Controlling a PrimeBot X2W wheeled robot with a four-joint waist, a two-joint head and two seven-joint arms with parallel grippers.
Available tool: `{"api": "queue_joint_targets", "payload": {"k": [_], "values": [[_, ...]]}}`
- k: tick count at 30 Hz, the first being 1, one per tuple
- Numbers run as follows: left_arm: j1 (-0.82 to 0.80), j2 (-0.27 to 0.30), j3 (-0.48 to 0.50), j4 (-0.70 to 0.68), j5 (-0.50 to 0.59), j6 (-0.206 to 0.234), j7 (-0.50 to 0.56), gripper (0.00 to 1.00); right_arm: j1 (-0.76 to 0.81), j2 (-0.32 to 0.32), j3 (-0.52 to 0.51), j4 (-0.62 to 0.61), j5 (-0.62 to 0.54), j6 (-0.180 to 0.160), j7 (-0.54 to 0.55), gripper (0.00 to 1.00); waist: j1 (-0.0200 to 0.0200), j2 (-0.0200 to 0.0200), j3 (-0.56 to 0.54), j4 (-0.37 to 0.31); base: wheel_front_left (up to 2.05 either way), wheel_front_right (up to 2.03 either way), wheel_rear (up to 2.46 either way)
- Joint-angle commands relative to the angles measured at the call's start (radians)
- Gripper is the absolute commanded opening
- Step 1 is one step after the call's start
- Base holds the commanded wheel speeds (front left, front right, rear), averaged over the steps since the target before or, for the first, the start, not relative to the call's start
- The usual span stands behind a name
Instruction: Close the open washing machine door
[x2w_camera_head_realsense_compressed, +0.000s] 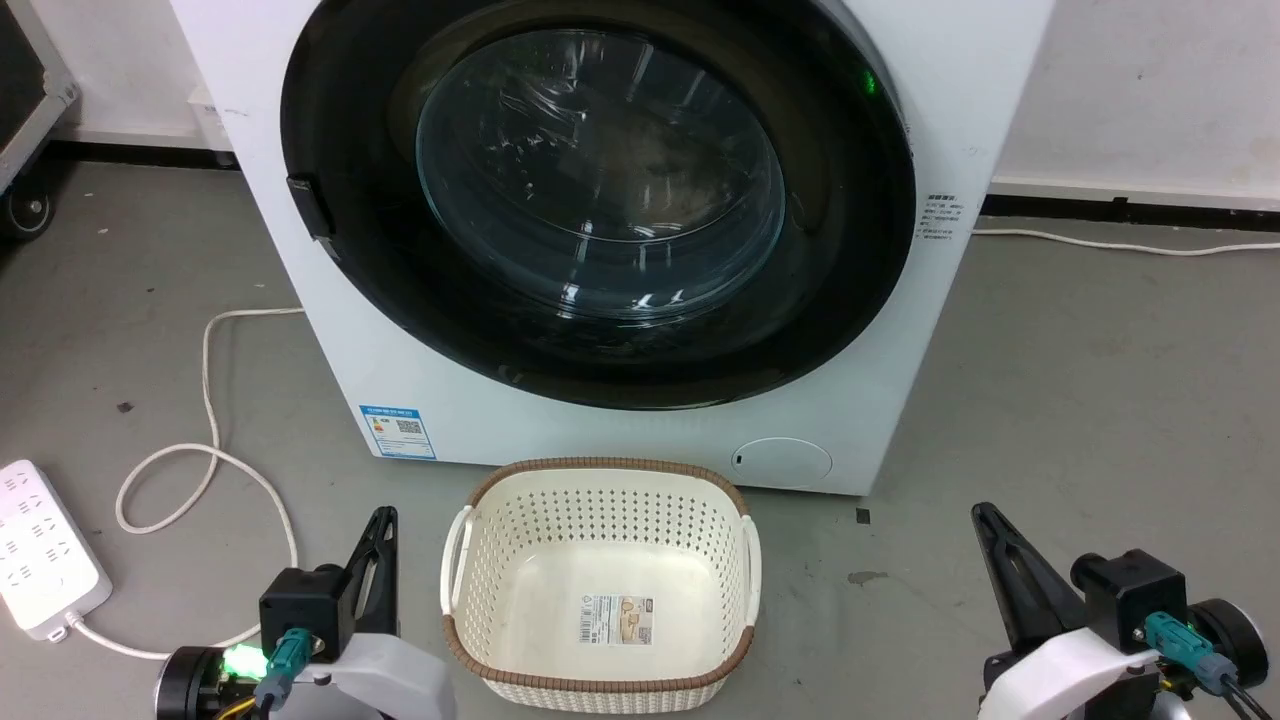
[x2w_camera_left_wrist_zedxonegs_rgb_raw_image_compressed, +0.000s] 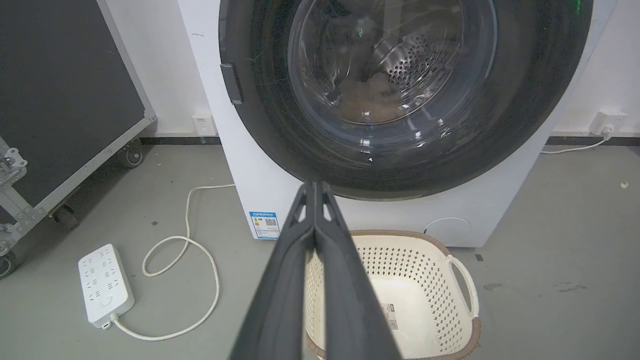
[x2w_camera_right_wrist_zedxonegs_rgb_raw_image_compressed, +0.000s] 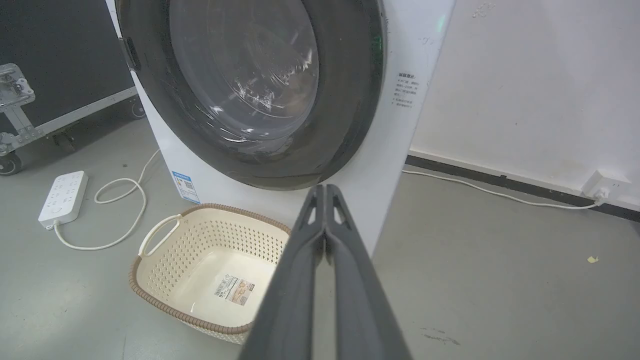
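Observation:
The white washing machine (x2w_camera_head_realsense_compressed: 620, 440) stands straight ahead on the grey floor. Its round black door (x2w_camera_head_realsense_compressed: 850, 260) with the bulging glass window lies flat against the machine's front, latch tab at its left edge. Through the glass in the left wrist view I see the steel drum behind the door (x2w_camera_left_wrist_zedxonegs_rgb_raw_image_compressed: 530, 100). My left gripper (x2w_camera_head_realsense_compressed: 383, 520) is low at the left, shut and holding nothing, well short of the machine. My right gripper (x2w_camera_head_realsense_compressed: 983, 515) is low at the right, also shut and holding nothing. Both grippers' fingers (x2w_camera_left_wrist_zedxonegs_rgb_raw_image_compressed: 315, 186) (x2w_camera_right_wrist_zedxonegs_rgb_raw_image_compressed: 325, 189) press together, pointing towards the door's lower rim.
A cream perforated basket (x2w_camera_head_realsense_compressed: 600, 470) sits on the floor between my grippers, just before the machine. A white power strip (x2w_camera_head_realsense_compressed: 40, 560) and its looping cable (x2w_camera_head_realsense_compressed: 205, 400) lie at the left. A black wheeled case (x2w_camera_left_wrist_zedxonegs_rgb_raw_image_compressed: 60, 100) stands farther left. Another cable (x2w_camera_right_wrist_zedxonegs_rgb_raw_image_compressed: 500, 192) runs along the right wall.

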Motion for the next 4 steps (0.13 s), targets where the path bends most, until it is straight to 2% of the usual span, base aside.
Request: {"api": "queue_joint_targets", "payload": {"k": [1,4], "values": [[-0.015,-0.001,0.004,-0.006,0.007,0.003,0.0,0.0,-0.014,0.006,0.001,-0.006,-0.008,-0.001,0.001,0.0,0.0,-0.0001,0.0,0.0,0.0,0.0,0.0],[-0.015,-0.001,0.004,-0.006,0.007,0.003,0.0,0.0,-0.014,0.006,0.001,-0.006,-0.008,-0.001,0.001,0.0,0.0,-0.0001,0.0,0.0,0.0,0.0,0.0]]}}
